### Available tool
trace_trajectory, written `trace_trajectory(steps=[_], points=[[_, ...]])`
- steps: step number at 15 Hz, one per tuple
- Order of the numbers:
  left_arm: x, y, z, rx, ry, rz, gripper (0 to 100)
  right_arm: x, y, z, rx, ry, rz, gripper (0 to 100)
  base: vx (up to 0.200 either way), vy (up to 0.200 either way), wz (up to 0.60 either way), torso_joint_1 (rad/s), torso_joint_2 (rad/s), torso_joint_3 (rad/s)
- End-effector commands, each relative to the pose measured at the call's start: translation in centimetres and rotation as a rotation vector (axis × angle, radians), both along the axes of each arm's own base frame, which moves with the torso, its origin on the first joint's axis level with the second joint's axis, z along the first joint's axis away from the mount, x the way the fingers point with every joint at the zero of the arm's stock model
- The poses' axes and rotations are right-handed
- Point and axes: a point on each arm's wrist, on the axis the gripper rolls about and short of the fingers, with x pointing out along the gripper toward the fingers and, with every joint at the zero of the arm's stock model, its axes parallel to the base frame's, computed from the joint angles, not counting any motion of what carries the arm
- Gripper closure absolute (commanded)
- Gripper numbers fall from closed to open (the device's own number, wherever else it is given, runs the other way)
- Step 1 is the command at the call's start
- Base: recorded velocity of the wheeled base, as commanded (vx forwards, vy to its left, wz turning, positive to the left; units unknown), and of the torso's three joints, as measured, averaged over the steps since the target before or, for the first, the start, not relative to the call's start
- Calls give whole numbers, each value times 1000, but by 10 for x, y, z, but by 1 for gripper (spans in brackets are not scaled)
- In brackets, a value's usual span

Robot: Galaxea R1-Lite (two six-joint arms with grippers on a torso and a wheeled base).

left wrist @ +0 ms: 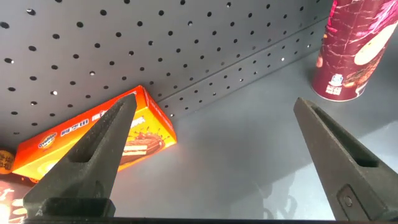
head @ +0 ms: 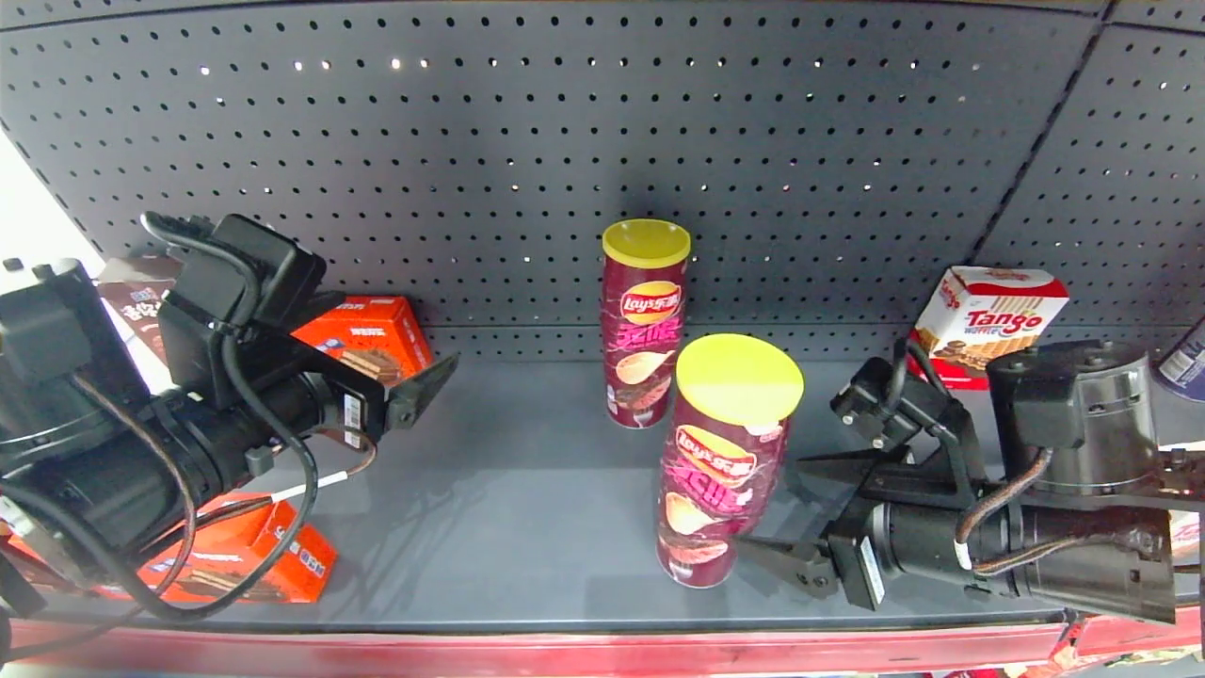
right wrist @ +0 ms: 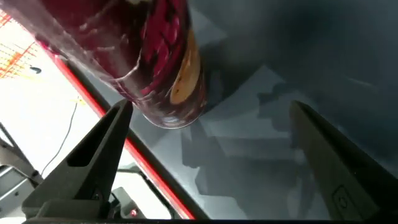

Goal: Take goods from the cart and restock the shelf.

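The head camera looks forward and down from mid range onto a grey shelf (head: 527, 490) and its perforated back panel (head: 565, 141). The left wrist camera looks out between the spread fingers of the left gripper (left wrist: 214, 102), low over the shelf and facing the back panel. It shares the orange box (left wrist: 93, 140) with the head view, and probably the rear can (left wrist: 339, 50). The right wrist camera looks out between the parted fingers of the right gripper (right wrist: 211, 106), very close to the front can (right wrist: 155, 56) and facing out over the shelf's red front edge (head: 565, 650). Both also show in the head view.

Logo print on the back chip can (head: 645, 325), front chip can (head: 720, 471), white wafer box (head: 988, 320) and orange box (head: 372, 334); the fine print's too small to read.
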Motion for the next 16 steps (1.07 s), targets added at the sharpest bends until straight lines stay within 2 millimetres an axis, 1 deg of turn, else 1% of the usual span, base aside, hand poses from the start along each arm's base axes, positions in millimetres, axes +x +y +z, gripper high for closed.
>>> trace_trajectory(steps=[1, 5, 9, 13, 16], points=[[0, 0, -1, 1, 2, 0, 0, 3, -3, 0, 1, -1, -17, 0, 0, 0, 0, 0, 0, 0], [0, 0, -1, 1, 2, 2, 0, 9, -5, -1, 1, -7, -42, 0, 0, 0, 0, 0, 0, 0], [-1, 2, -5, 6, 16, 5, 0, 13, -16, -1, -6, -15, -104, 0, 0, 0, 0, 0, 0, 0], [-3, 3, -5, 5, 13, 7, 0, 18, -26, 4, -5, -35, -168, 0, 0, 0, 0, 0, 0, 0], [-3, 2, -5, 6, 15, 5, 0, 21, -25, 3, -6, -34, -171, 0, 0, 0, 0, 0, 0, 0]])
